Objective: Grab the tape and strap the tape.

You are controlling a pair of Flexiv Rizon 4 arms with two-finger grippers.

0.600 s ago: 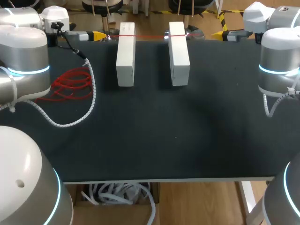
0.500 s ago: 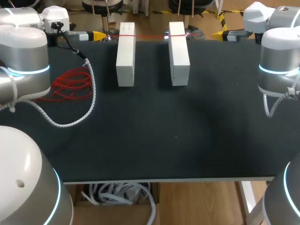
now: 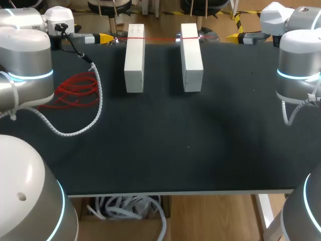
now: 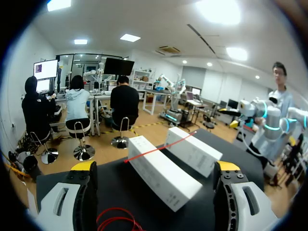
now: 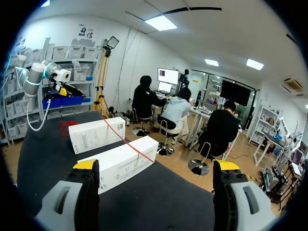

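Head view seemingly hides the tape (image 3: 160,38) ends; left end effector (image 4: 155,166) released; right end effector (image 5: 156,165) likewise.

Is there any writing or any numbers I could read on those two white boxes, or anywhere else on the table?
Left white box: small print, too blurred to read.
Right white box: small print on its side, too blurred to read.
No other readable text shows.
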